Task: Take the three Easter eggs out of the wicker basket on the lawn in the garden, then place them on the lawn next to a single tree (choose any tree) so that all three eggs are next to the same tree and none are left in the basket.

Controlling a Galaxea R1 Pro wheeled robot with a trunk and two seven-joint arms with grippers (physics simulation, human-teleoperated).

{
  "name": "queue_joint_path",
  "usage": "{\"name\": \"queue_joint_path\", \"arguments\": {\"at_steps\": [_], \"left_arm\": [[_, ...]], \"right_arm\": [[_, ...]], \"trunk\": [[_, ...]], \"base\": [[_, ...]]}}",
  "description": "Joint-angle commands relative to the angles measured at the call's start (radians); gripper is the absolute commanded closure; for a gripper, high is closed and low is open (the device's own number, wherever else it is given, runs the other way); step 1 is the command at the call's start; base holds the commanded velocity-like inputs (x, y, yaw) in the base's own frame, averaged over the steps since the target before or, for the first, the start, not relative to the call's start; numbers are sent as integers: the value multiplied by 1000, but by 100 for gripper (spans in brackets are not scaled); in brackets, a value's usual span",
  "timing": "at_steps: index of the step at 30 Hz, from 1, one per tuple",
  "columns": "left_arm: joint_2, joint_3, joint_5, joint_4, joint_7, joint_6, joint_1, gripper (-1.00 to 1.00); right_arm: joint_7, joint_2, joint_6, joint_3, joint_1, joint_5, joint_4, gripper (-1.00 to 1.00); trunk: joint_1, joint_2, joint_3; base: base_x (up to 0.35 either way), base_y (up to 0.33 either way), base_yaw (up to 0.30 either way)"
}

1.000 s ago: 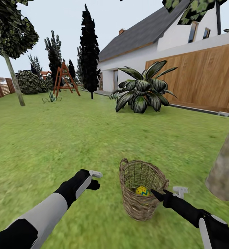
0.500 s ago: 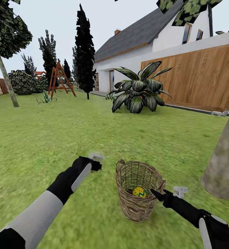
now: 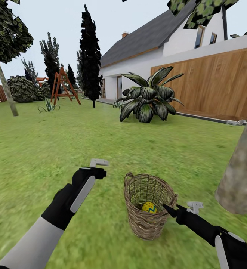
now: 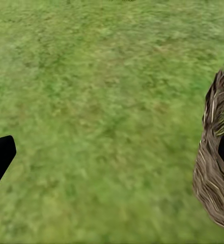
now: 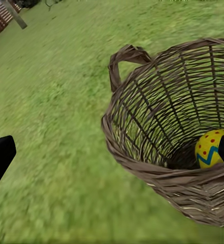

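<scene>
The wicker basket stands on the lawn just ahead of me, and its side also shows in the left wrist view. One yellow Easter egg with red dots and a blue zigzag lies at its bottom, close up in the right wrist view inside the basket. My right gripper is open at the basket's near right rim, one fingertip over the edge. My left gripper is open above bare grass left of the basket. A pale tree trunk rises close on the right.
A broad-leaved plant grows ahead by a wooden fence and a white house. Far left are a second tree, dark conifers, a bush and a red frame. Open grass spreads all around.
My left arm has lifted and reached forward, away from me. The view has shifted slightly. The right gripper stays at the basket's rim, and the egg has not moved.
</scene>
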Motion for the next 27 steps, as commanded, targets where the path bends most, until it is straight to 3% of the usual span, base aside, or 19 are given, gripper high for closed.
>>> {"name": "queue_joint_path", "arguments": {"at_steps": [1, 10, 27], "left_arm": [[0, -1, 10, -1, 11, 2, 0, -100], [-1, -1, 9, 46, 13, 3, 1, -100], [-1, 1, 14, 99, 3, 3, 1, -100]], "right_arm": [[3, 1, 8, -3, -1, -4, 0, -100], [3, 1, 8, -3, -1, -5, 0, -100], [2, 0, 8, -6, -1, -4, 0, -100]], "trunk": [[0, 0, 0], [0, 0, 9], [0, 0, 27]], "base": [[0, 0, -159], [76, -4, -212], [235, -49, -236]]}}
